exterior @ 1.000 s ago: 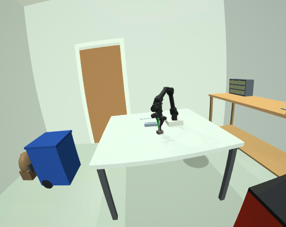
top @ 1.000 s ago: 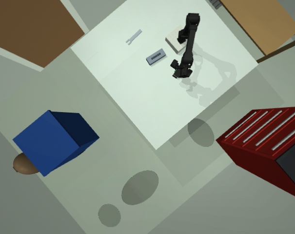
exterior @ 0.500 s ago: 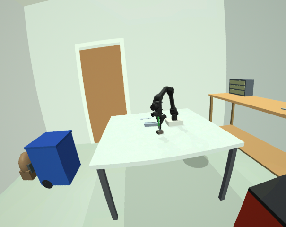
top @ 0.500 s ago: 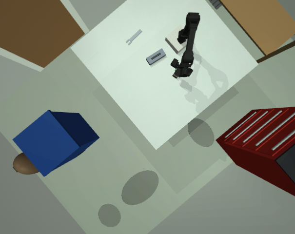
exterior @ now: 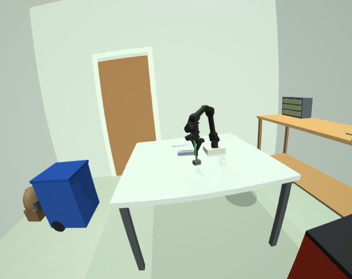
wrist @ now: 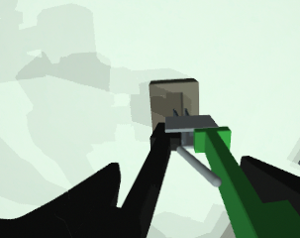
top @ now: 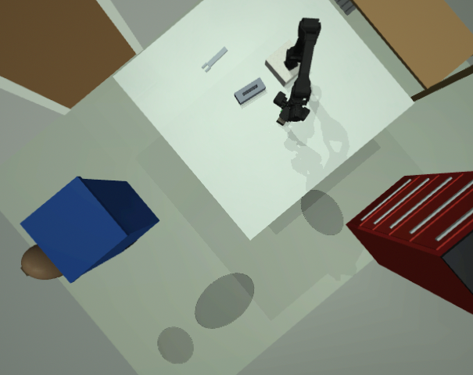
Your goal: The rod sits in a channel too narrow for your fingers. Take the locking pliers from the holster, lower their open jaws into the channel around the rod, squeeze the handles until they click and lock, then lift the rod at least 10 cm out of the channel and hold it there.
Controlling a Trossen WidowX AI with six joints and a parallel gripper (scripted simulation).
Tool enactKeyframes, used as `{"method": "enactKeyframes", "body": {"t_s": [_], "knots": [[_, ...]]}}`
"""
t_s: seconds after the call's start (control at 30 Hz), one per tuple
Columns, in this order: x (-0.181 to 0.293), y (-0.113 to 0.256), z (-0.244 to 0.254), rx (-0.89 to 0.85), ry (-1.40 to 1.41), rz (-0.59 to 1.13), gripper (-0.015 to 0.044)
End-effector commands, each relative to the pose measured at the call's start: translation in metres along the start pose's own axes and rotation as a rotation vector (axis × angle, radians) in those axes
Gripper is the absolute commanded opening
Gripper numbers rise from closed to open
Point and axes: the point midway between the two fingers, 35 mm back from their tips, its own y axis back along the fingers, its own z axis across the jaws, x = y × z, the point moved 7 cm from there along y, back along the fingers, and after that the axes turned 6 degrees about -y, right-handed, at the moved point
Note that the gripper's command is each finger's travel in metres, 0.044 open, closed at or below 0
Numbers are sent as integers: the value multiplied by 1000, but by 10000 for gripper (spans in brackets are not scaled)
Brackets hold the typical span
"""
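The locking pliers (exterior: 195,145) (wrist: 221,154), with one green and one black handle, stand upright, jaws down. My gripper (top: 285,114) (exterior: 196,147) (wrist: 180,167) is shut on the handles, with its fingers well apart. The pliers' narrow grey jaw tips show slightly apart over the small brown holster (top: 281,121) (exterior: 196,162) (wrist: 159,94). In the exterior view, a stretch of grey metal shows between the green handle and the holster. The grey channel block (top: 240,97) (exterior: 181,153) lies beside the gripper, left of it in the top view. The rod cannot be clearly made out in its dark slot.
A grey fork-ended tool (top: 216,57) (exterior: 175,146) lies beyond the channel block. The arm's pale base slab (top: 276,68) (exterior: 210,152) is close to the block. All stand on the white table (top: 244,181) (exterior: 157,183).
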Motion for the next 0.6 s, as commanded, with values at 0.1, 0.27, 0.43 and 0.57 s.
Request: {"method": "enactKeyframes", "body": {"t_s": [0.1, 0.27, 0.43, 0.57], "knots": [[-5, 3, -10, -7, -17, -3, 319], [-8, 3, -17, -7, -29, -3, 319], [-11, 4, -25, -7, -42, -4, 319], [-13, 4, -31, -7, -52, -5, 319]]}}
